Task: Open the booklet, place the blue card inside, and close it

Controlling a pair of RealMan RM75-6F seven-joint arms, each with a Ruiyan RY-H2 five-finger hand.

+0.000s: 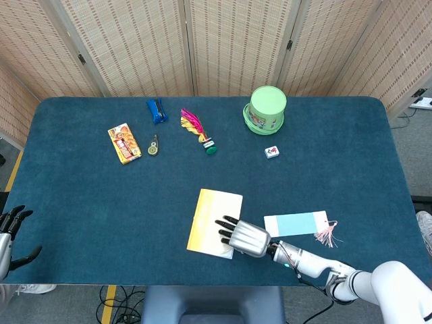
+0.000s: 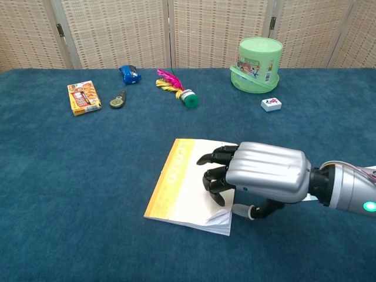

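One right hand point(image 2: 258, 179), fingers curled, pressed the closed booklet's point(image 2: 185, 182) right half, with the blue card point(image 1: 295, 223) just right of it.

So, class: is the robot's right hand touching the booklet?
Touching. In the chest view the right hand lies on the booklet, its dark fingers curled with their tips pressed onto the white cover.

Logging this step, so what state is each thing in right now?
booklet: closed, lying skewed, near corner lifting
right hand: fingers resting on the booklet
left hand: open, above the table's left edge
blue card: flat on the table, outside the booklet
green tub: upside down on its lid
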